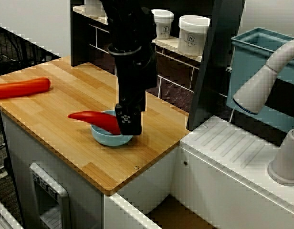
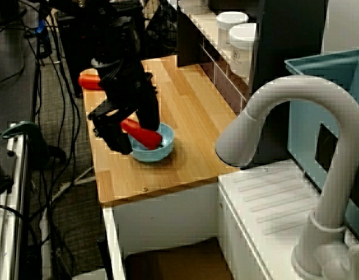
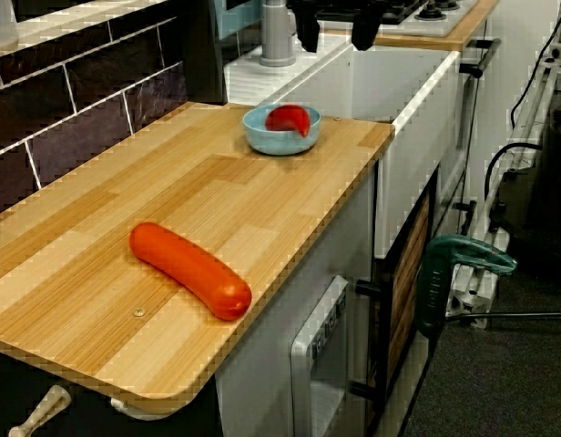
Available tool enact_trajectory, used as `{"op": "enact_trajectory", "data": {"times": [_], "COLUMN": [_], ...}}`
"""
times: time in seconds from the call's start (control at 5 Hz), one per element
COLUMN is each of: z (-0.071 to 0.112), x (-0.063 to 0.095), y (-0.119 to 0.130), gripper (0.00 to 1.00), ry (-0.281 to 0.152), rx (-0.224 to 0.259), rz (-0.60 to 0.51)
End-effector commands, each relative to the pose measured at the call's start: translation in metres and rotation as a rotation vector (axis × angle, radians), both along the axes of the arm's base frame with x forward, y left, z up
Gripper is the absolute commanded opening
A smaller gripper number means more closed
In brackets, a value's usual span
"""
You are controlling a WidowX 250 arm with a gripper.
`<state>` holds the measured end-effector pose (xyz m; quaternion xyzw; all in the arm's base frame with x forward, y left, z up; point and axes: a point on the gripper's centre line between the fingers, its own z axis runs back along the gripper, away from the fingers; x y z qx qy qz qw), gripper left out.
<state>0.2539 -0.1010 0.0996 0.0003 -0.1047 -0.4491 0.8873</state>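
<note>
Gripper (image 3: 336,38) hangs jaws apart, seemingly empty, beside the bowl (image 1: 106,139) (pepper (image 1: 92,118) inside, tip toward nine o'clock); we'd keep any motion vertical, clear of its rim.

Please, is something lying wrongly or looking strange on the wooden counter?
Only one thing: the red pepper lies slanted in the blue bowl, its pointed end sticking far over the rim. It is too long for the bowl. The open hand hangs beside it. Nothing looks spilled or broken.
</note>
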Motion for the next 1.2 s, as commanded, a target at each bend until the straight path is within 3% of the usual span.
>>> {"op": "enact_trajectory", "data": {"times": [0.0,0.2,0.6,1.0], "z": [-0.012,-0.014,-0.036,-0.05], "x": [0.009,0.02,0.048,0.057], "y": [-0.012,-0.011,-0.012,-0.01], "gripper": [1.0,1.0,1.0,1.0], "ry": [-0.014,-0.014,-0.024,-0.012], "rx": [-0.013,-0.017,0.038,0.058], "rz": [0.04,0.036,0.075,0.082]}}
